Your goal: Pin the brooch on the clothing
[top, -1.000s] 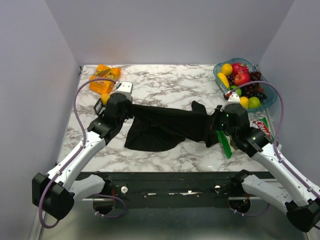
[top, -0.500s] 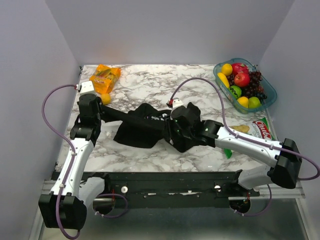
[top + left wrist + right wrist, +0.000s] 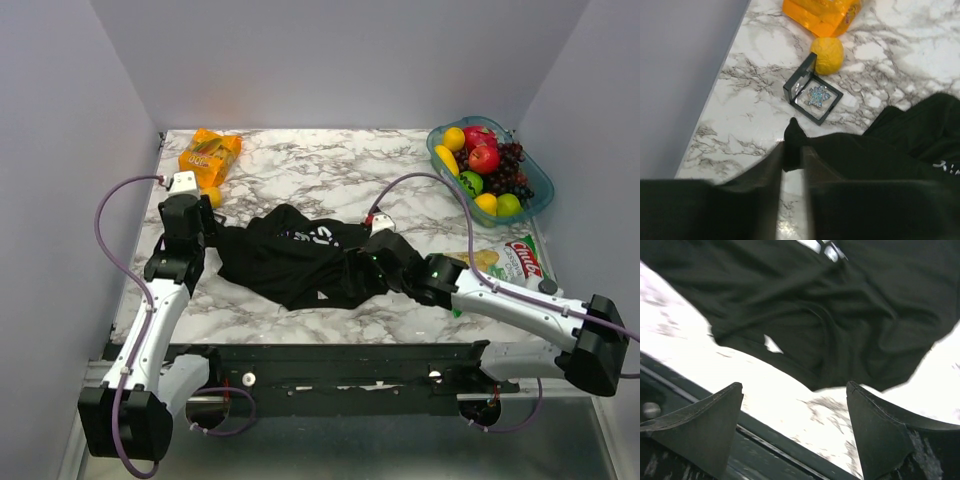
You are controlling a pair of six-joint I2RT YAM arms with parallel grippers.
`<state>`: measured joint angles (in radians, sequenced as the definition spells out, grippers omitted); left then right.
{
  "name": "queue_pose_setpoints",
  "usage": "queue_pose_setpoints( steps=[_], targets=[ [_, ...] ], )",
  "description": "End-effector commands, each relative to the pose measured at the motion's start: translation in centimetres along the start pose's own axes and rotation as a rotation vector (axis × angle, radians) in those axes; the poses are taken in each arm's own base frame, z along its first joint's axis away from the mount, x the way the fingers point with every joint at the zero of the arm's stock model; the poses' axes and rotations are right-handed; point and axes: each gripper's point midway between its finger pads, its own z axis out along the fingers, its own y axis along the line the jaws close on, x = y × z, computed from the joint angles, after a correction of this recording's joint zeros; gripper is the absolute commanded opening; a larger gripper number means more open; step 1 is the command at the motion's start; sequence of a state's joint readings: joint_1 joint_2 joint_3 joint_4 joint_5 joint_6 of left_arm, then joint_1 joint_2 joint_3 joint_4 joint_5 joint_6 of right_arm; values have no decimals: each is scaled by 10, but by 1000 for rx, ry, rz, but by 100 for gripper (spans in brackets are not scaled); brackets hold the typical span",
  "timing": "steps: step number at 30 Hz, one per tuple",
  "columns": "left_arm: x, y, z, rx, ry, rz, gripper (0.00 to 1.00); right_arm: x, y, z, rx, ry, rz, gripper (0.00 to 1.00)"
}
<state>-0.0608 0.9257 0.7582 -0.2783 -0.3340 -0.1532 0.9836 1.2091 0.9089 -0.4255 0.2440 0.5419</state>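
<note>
The clothing (image 3: pixel 300 262) is a black T-shirt with white print, lying crumpled across the middle of the table. One corner of it (image 3: pixel 792 136) sits loose by my left gripper's (image 3: pixel 791 146) opening fingertips, at the table's left side. Just beyond those tips an open black box (image 3: pixel 812 96) holds the brooch (image 3: pixel 818 95), a small flower-shaped ornament that glints silvery here. My right gripper (image 3: pixel 794 386) is wide open with nothing between its fingers. It hovers over bare marble at the shirt's near hem (image 3: pixel 840 380), close to the table's front edge.
A yellow ball (image 3: pixel 827 55) and an orange snack packet (image 3: pixel 210 155) lie behind the box. A fruit bowl (image 3: pixel 437 150) stands at the back right, with a chip bag (image 3: pixel 525 255) in front of it. The black front rail (image 3: pixel 350 355) runs just below the shirt.
My right gripper has moved in toward the middle of the table, opened and let go of the shirt. The shirt now lies wider, print showing. My left arm has moved to the left.
</note>
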Motion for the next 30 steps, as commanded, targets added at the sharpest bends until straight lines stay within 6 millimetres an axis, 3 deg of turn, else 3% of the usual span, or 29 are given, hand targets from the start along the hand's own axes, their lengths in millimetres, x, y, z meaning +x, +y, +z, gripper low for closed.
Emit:
queue_pose_setpoints(
  steps=[1,2,5,8,12,13,15,16,21,24,30],
  targets=[
    [4,-24,3,72,39,52,79,39,-30,13,120,111,10,90],
    [4,-34,0,96,33,69,87,42,-31,15,124,119,17,89],
    [6,-63,-10,177,2,140,95,55,-34,25,141,158,42,86],
    [27,-116,-28,393,33,215,94,61,-34,33,139,172,69,78],
    [62,-175,-56,679,125,299,93,66,-36,42,163,181,87,75],
    [85,-192,-65,762,203,336,93,68,-38,45,179,184,98,75],
    [104,-212,-81,864,287,364,91,72,-43,49,209,193,102,75],
    [128,-216,-83,867,378,409,91,74,-45,51,218,194,108,74],
    [178,-221,-84,827,600,467,86,84,-52,60,257,224,126,70],
    [185,-227,-89,832,643,476,86,88,-61,64,278,241,149,64],
    [209,-217,-92,747,776,428,86,88,-75,70,279,245,195,55]
  ],
)
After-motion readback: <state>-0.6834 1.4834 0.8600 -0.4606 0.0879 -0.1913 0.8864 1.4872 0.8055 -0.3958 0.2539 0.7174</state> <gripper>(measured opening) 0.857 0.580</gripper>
